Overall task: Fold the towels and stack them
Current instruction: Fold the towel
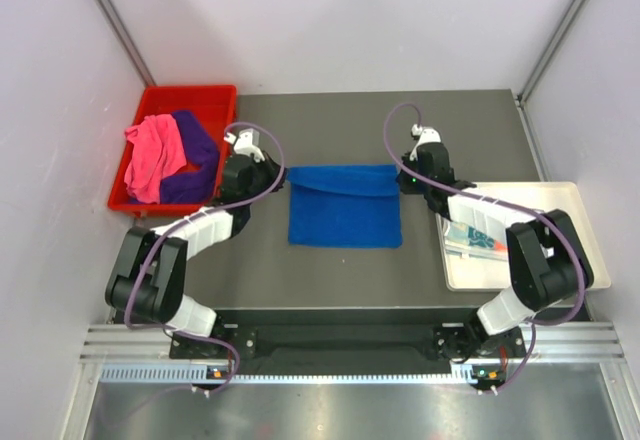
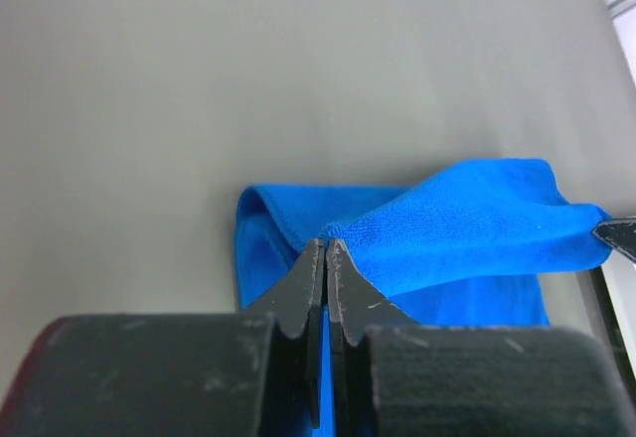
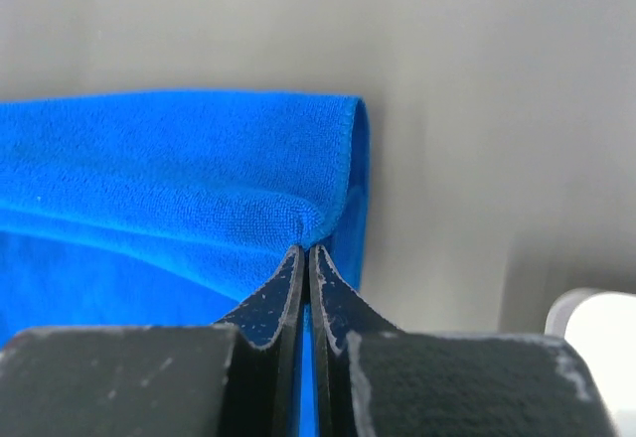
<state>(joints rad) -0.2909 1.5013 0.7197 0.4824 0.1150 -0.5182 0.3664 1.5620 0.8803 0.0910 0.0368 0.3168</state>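
Blue towel (image 1: pixel 343 210) lies at the middle of the table (image 1: pixel 340 130); left gripper (image 2: pixel 325 243) pinches its far-left corner, right gripper (image 3: pixel 305 248) the far-right (both clamped tight on cloth), holding that edge raised.

A towel (image 1: pixel 344 210) lies on the table (image 1: pixel 340 120) at frame centre; the left gripper (image 1: pixel 280 174) pinches its upper-left corner, the right gripper (image 1: pixel 401 176) its upper-right; a bin (image 1: pixel 190 93) at upper left holds two bunched towels (image 1: pixel 168 156); a tray (image 1: pixel 562 196) at right carries folded towels (image 1: pixel 476 236).
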